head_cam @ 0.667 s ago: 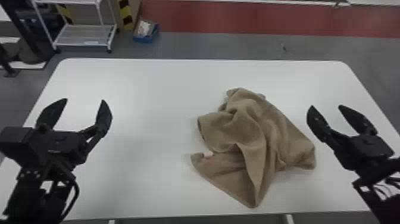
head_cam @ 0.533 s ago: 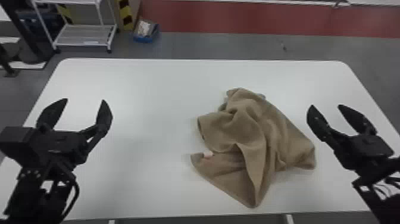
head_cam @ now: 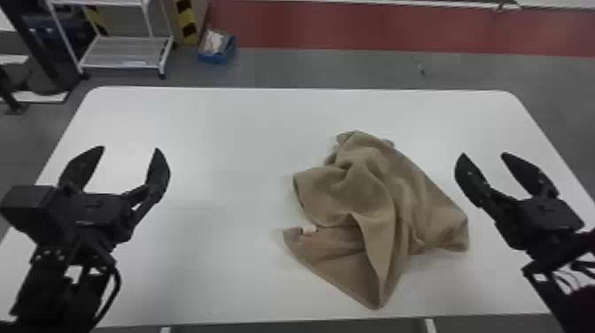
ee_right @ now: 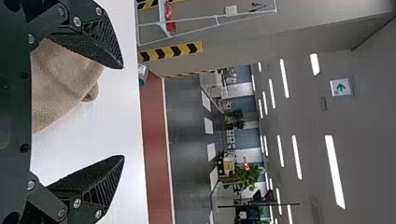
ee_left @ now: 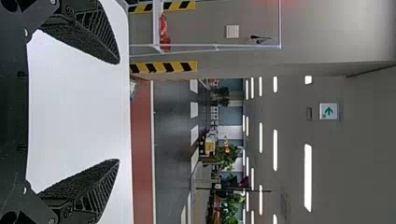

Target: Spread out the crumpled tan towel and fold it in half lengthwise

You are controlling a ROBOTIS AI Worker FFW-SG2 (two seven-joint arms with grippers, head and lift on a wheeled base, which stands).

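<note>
Tan towel (head_cam: 376, 195) is crumpled on the white tabletop (head_cam: 248, 133), right of centre. One point sits close to the near edge; the bunched end stops short of the far edge. A flatter flap points toward the left edge, another corner toward the right edge. A long fold runs down to the near point. Small pale patch (head_cam: 309, 229) by the left flap, can't tell what it is.

Left gripper (head_cam: 129, 149): over the left part of the tabletop, well apart from the towel. Jaws wide, nothing between them.

Right gripper (head_cam: 483, 155): between towel and right edge, near the towel but not holding it. Jaws wide too; the right wrist view has cloth behind one finger and partly in the gap, not gripped.

Background: white rack (head_cam: 126, 40) on the floor past the far left corner, blue box (head_cam: 219, 56) beside it beyond the far edge.
</note>
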